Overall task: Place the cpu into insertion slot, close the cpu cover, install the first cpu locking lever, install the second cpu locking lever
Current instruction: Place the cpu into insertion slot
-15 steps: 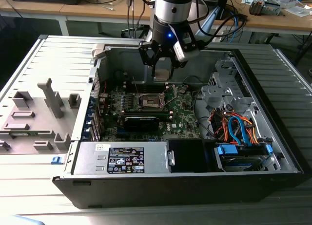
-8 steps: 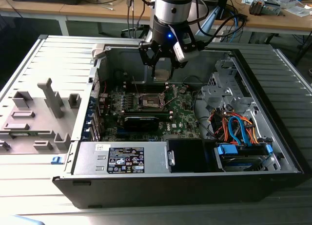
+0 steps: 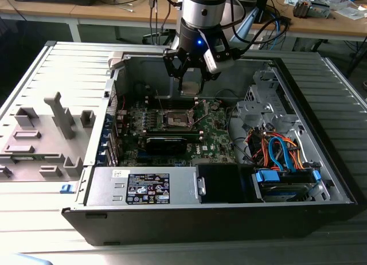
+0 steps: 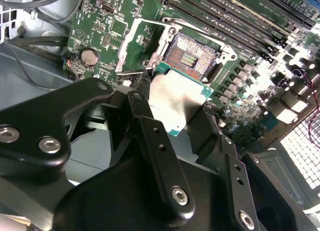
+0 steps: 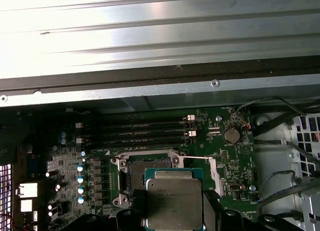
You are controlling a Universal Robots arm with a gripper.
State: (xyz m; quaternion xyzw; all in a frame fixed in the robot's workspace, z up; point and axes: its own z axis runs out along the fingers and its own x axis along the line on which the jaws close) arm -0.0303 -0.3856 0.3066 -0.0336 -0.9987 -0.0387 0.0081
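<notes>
My gripper (image 3: 191,88) hangs inside the open computer case, shut on the cpu (image 3: 191,85), a flat square chip with a silver-grey top. In both wrist views the cpu (image 4: 177,98) (image 5: 175,198) sits between the black fingers (image 4: 145,126), held a little above the green board. The insertion slot (image 3: 175,120) (image 4: 192,56) lies open just beyond the chip, its dark pin field bare; in the first wrist view the cpu covers part of the insertion slot (image 5: 132,170). The cpu cover (image 4: 142,43), a silver frame with a window, is swung back beside the slot.
Memory slots (image 5: 140,132) run along the board past the socket. A long black block (image 3: 166,143) lies in front of it, with a power supply (image 3: 143,187) nearer still. Drive cables (image 3: 281,150) fill the exterior view's right. A grey fixture (image 3: 46,133) sits outside the case.
</notes>
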